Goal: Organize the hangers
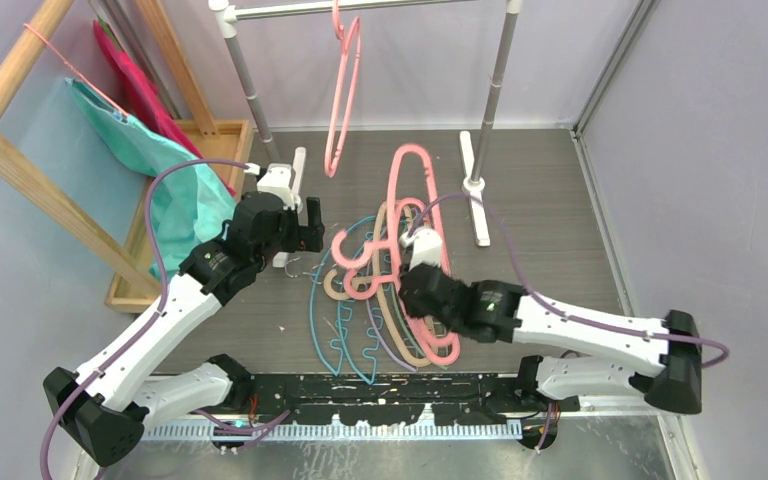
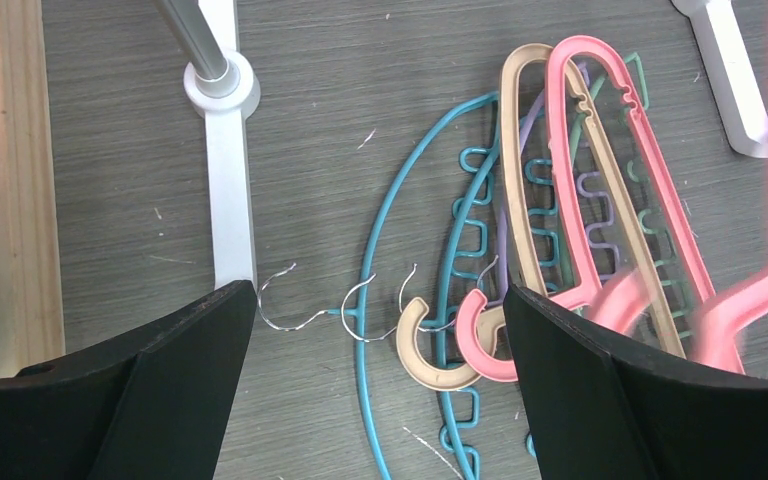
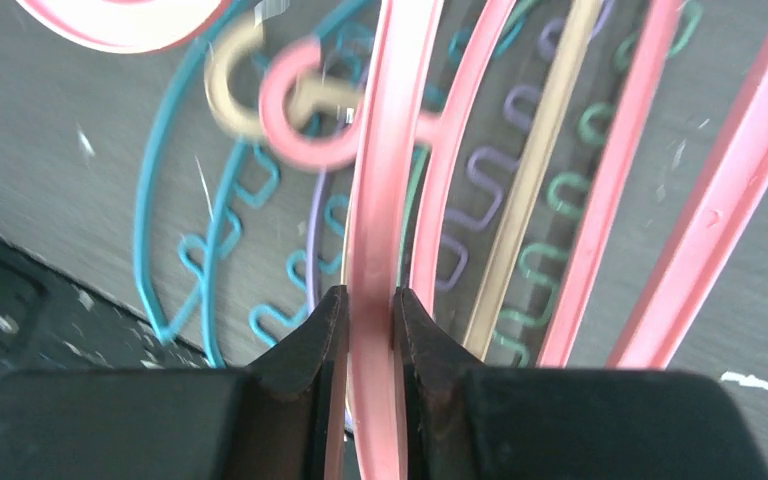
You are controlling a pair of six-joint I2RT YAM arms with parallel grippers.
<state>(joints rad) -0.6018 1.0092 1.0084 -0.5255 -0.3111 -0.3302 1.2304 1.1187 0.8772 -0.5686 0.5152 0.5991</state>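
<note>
Pink hanger [image 3: 372,250] pinched in right tool [image 3: 369,330], left tool [image 2: 380,330] spread wide, no readable writing

The left arm reaches forward and to the right, and its pincer [image 2: 380,385] is wide open with nothing between the fingers. The right arm reaches to the left, low over the bench, it seems. Its pincer [image 3: 370,330] is closed on a pink hanger [image 3: 375,200] bar.

Blurred pink hanger hook [image 3: 305,115] in the right wrist view; teal cloth [image 1: 175,190] partly behind the left arm.
</note>
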